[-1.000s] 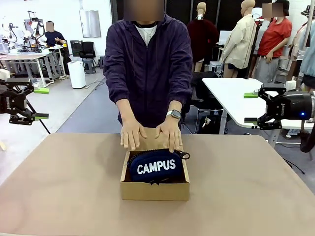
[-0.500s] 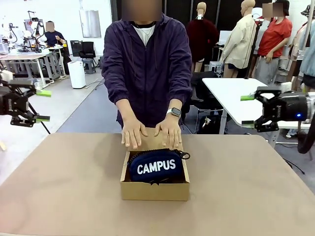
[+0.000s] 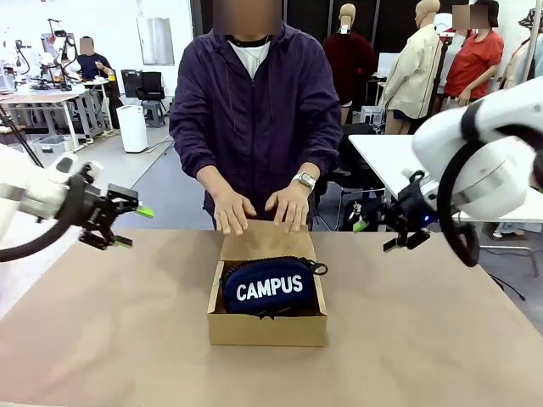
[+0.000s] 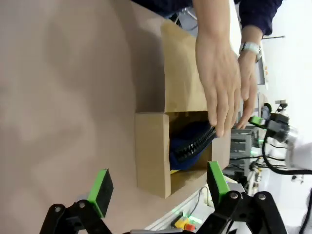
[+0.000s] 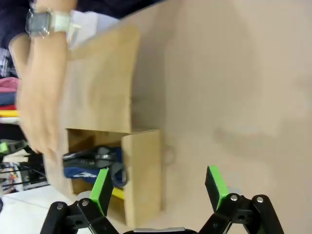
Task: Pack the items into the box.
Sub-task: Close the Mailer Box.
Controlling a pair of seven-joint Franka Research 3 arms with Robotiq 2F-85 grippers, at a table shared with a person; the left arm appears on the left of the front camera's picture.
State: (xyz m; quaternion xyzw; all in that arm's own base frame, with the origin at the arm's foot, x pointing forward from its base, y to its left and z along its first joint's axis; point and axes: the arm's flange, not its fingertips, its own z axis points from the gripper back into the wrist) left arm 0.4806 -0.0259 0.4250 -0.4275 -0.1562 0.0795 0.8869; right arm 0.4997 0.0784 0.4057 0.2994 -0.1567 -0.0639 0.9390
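The brown cardboard box (image 3: 267,327) stands open at the table's middle, its lid flap (image 3: 267,242) laid back toward the person. The navy "CAMPUS" pouch (image 3: 270,287) lies inside; a yellow edge (image 5: 117,193) peeks from under it. Both of the person's hands (image 3: 233,212) hover above the box and its flap. My left gripper (image 3: 133,227) hovers open, left of the box, pointing at it. My right gripper (image 3: 373,231) hovers open on the right. The left wrist view has box (image 4: 152,153), pouch (image 4: 190,146) and open gripper (image 4: 159,187). The right wrist view has box (image 5: 144,170), pouch (image 5: 90,165) and open gripper (image 5: 157,185).
The tan table (image 3: 110,322) spreads bare on both sides of the box and in front of it. The person (image 3: 254,110) stands at the far edge, directly behind the box. A white table (image 3: 399,165) sits behind on the right.
Both arms swung in from the picture's sides and dropped toward the table, now aimed at the box. The person's hands moved a little away from the pouch.
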